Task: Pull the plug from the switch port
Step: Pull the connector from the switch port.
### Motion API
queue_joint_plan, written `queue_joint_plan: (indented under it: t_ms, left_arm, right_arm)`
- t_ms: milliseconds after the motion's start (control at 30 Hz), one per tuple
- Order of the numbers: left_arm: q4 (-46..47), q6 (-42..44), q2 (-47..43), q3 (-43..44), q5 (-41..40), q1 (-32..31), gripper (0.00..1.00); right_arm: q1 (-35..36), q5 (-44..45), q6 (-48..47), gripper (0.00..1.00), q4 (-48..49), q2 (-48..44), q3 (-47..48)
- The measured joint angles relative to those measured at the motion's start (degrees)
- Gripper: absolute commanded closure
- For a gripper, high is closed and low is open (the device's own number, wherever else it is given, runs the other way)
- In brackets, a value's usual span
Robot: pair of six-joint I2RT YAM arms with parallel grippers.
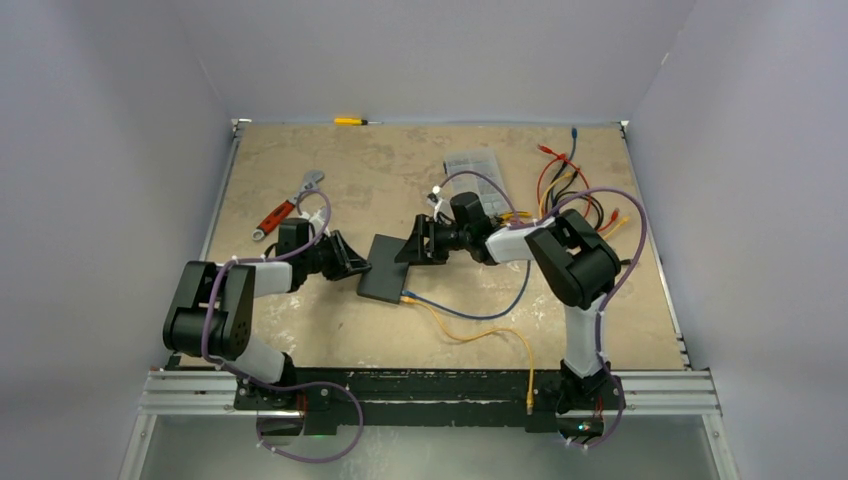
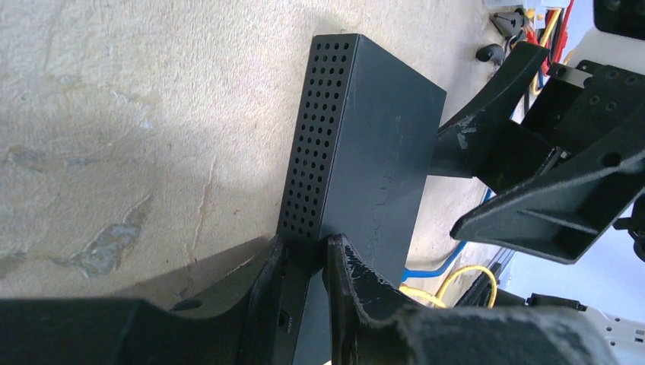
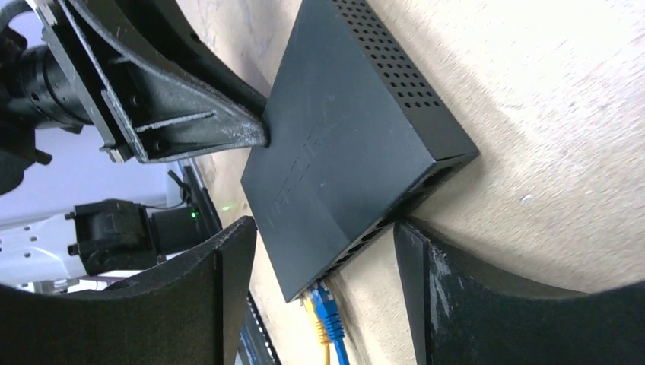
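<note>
A tan surface (image 1: 400, 160) carries two black arms that meet near its middle. The switch (image 1: 385, 268) is held tilted there between them. The left jaws are clenched on one thin edge of it. The right jaws stand released, straddling the switch's port corner rather than either plug. A blue plug (image 3: 328, 298) and a yellow plug (image 3: 312, 304) sit side by side in the ports.

Risks: closing here would likely grab the box. The neighbouring plug could get caught. A narrow pinch may let the switch pivot or drag when pulled.
</note>
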Motion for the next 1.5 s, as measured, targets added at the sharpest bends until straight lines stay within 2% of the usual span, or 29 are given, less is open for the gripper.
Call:
queue_joint_plan:
  t_ms: [167,300,600,967,1133,1500]
  left_arm:
    - [0.6,-0.1,1.2,1.0,0.0,0.2,0.83]
    - [0.5,0.0,1.5,1.5,-0.3,0.3,0.81]
    - [-0.9,0.0,0.8,1.7,-1.4,0.1,0.67]
    - [-2.6,0.0,-0.9,1.2,-3.7,-0.3,0.69]
    - [-2.2,0.0,-1.4,0.7,-3.7,-0.3,0.70]
    - [-1.8,0.0,-1.7,0.4,-3.5,-0.3,0.72]
  right_arm:
    - [-0.7,-0.4,2.3,0.31,0.6,2.4,2.6]
    - [-0.8,-0.1,2.3,0.27,0.0,3.4,4.5]
    - [0.3,3.1,-4.5,0.19,-8.9,0.0,5.9]
    - [-0.3,4.1,-11.3,0.19,-13.5,-9.0,-4.1]
    - [-0.3,2.3,-11.6,0.22,-12.3,-10.7,-7.3]
    - [-0.3,-3.0,-10.3,0.35,-8.9,-8.7,-8.6]
